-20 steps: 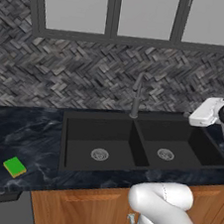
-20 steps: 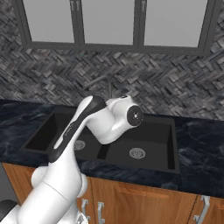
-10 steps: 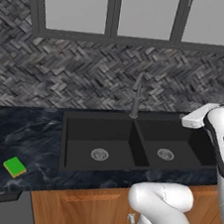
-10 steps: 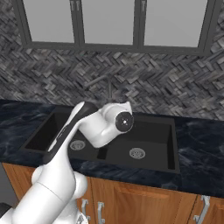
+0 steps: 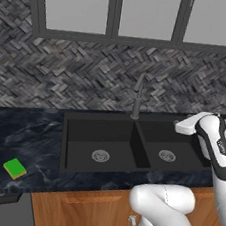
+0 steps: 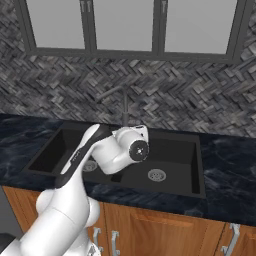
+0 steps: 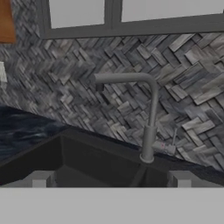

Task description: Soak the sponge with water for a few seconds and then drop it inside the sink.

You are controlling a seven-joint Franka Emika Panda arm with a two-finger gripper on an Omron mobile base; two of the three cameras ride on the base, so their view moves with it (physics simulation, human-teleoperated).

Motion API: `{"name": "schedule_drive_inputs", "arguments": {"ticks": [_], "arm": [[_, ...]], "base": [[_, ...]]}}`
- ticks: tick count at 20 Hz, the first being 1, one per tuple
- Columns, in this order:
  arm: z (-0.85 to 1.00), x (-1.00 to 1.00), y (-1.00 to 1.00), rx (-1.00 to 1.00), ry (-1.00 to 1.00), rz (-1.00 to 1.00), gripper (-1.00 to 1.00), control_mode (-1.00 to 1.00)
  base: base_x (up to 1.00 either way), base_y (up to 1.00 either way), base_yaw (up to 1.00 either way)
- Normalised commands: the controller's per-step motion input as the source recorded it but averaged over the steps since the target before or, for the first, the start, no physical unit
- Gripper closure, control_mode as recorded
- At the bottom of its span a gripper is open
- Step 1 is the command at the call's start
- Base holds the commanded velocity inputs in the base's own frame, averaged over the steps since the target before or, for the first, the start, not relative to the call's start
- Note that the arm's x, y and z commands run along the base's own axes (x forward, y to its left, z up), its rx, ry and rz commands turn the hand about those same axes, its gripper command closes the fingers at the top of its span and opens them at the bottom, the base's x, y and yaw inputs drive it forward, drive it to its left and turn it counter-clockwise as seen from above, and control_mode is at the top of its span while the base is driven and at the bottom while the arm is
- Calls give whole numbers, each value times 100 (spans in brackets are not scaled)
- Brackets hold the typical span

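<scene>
The green sponge [image 5: 15, 168] with its yellow-orange underside lies flat on the dark counter, far left of the black double sink [image 5: 81, 136]. My arm reaches over the right basin [image 6: 175, 155], and its white hand [image 5: 185, 127] points toward the back wall. In the hand view my gripper [image 7: 110, 180] is open, its two tips [image 7: 40, 178] wide apart with nothing between them. They hover over the sink's back part. The water is out of view: no blue stream falls from the spout.
The dark grey faucet [image 7: 148, 122] stands behind the divider between the basins, its spout turned left over the larger basin [image 5: 101, 155]. A thin lever [image 7: 173, 139] sits beside its base. Black marble counter [image 5: 11, 132] runs on both sides; herringbone backsplash and windows lie behind.
The hand has sunk lower and shifted a little left over the right basin, closer to the faucet. The sponge has not moved.
</scene>
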Motion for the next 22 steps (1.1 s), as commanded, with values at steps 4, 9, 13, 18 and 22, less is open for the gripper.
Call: {"name": "schedule_drive_inputs", "arguments": {"ticks": [4, 9, 13, 18, 22], "arm": [[0, 7, 0, 0, 0, 6, -100, -100], [0, 4, 0, 0, 0, 7, -100, -100], [0, 11, 0, 0, 0, 8, -100, -100], [0, 3, 0, 0, 0, 4, -100, -100], [0, 15, 0, 0, 0, 0, -100, -100]], "base": [[0, 0, 0], [0, 0, 0], [0, 0, 0], [0, 0, 0], [0, 0, 0]]}}
